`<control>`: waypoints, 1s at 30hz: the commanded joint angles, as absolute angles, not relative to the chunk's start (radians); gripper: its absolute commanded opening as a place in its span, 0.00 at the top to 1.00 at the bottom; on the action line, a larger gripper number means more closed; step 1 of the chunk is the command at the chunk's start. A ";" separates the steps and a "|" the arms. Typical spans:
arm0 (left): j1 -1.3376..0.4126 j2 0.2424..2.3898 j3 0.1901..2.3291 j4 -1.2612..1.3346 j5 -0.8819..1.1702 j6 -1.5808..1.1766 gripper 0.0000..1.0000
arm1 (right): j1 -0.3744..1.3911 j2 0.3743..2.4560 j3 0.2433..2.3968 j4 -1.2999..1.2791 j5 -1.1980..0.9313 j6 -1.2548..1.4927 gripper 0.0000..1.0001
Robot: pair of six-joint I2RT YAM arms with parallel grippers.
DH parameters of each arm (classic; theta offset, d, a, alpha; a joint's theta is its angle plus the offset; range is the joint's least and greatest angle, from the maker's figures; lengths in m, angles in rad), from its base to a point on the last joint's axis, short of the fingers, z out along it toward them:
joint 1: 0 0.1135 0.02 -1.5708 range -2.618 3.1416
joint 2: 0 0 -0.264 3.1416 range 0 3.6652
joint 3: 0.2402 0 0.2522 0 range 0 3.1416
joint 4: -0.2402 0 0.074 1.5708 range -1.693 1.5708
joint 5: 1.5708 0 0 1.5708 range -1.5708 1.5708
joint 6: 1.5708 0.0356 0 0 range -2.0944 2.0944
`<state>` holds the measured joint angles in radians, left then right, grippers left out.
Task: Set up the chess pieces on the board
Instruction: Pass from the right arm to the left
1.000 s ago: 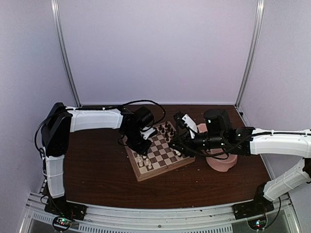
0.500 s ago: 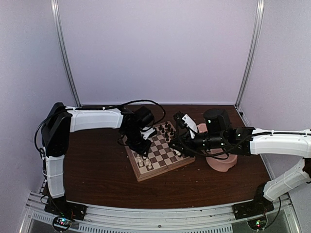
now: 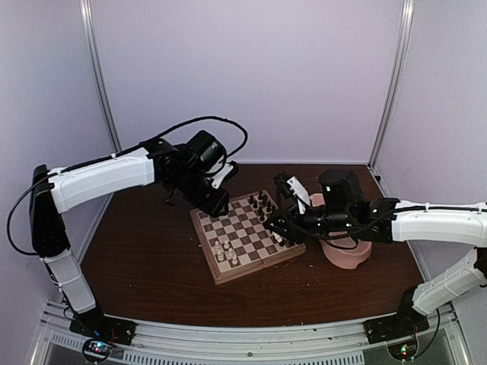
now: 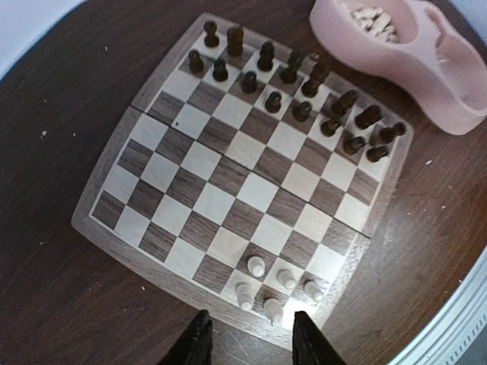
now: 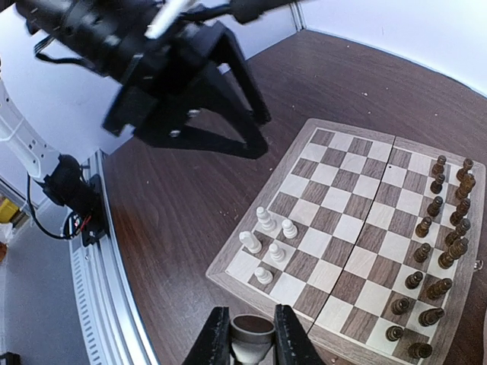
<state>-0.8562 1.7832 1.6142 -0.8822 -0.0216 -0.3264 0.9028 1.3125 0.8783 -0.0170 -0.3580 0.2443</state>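
Observation:
The board (image 3: pixel 251 228) lies at the middle of the table, also seen in the left wrist view (image 4: pixel 228 190) and the right wrist view (image 5: pixel 342 198). Several cream-white chess pieces (image 4: pixel 259 266) stand clustered at its near-left corner (image 5: pixel 276 251) (image 3: pixel 224 251). Dark pieces (image 4: pixel 304 84) fill the two right-hand rows. My left gripper (image 4: pixel 251 346) hangs open above the table just off that corner, nothing between its fingers; from above it shows at the board's far-left edge (image 3: pixel 215 202). My right gripper (image 5: pixel 253 338) is shut on a cream-white piece (image 5: pixel 253 333), its dark base showing, over the board's right edge (image 3: pixel 275 226).
A pink double bowl (image 3: pixel 346 255) stands right of the board, with more cream pieces in one cup (image 4: pixel 373 19). The left arm (image 5: pixel 175 76) hangs above the table left of the board. An aluminium rail (image 3: pixel 243 338) runs along the near edge.
The left gripper has opened and the left arm has risen from the white pieces. The right arm has not moved.

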 commanded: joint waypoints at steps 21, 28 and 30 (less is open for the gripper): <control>-0.948 1.410 1.103 -0.024 0.358 -0.730 0.55 | 0.957 1.406 0.983 0.259 -0.172 0.712 0.86; -0.948 1.449 1.098 0.055 0.422 -0.763 0.60 | 0.963 1.397 0.966 0.317 -0.195 0.748 0.86; -0.948 1.455 1.101 0.064 0.434 -0.769 0.61 | 0.965 1.397 0.965 0.326 -0.201 0.759 0.86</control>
